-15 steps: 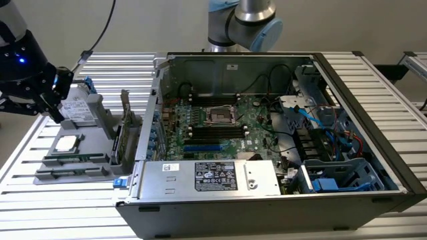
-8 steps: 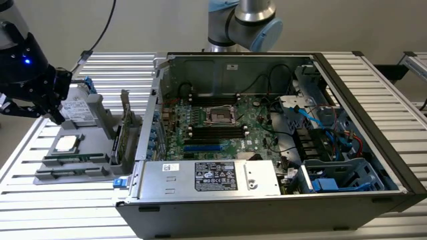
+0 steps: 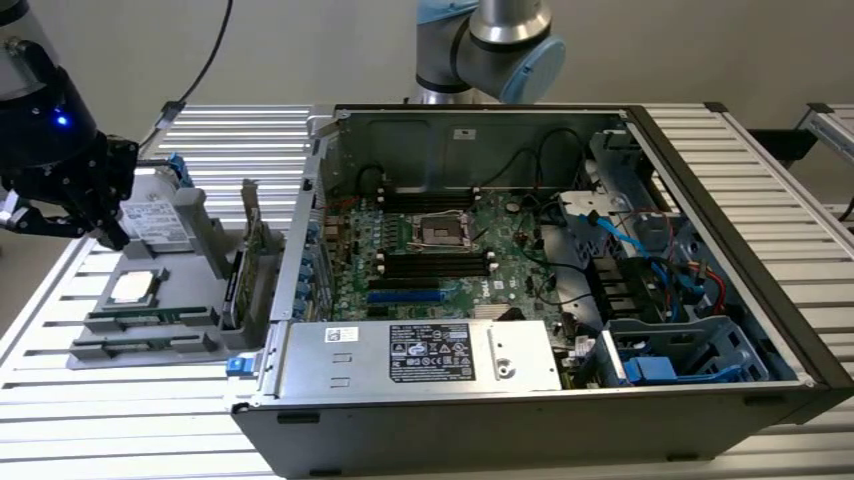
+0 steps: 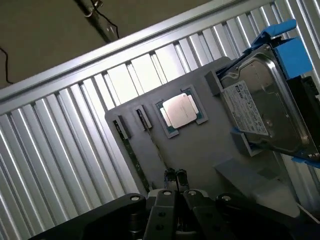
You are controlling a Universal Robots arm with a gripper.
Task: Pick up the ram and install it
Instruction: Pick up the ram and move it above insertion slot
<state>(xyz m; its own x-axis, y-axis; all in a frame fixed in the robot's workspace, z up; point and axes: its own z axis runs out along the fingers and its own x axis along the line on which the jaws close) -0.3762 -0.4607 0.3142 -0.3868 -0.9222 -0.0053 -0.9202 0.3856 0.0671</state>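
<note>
On the grey holder (image 4: 200, 145) | ram (image 4: 132, 159) lies near the gripper (image 4: 175, 176) | gripper closed, holding nothing

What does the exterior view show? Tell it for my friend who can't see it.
A black robot gripper, shut, hangs over a grey tray at the exterior view's left, close to a silver hard drive. A thin green ram stick lies in the tray. An open computer case with its motherboard showing sits beside it.
</note>
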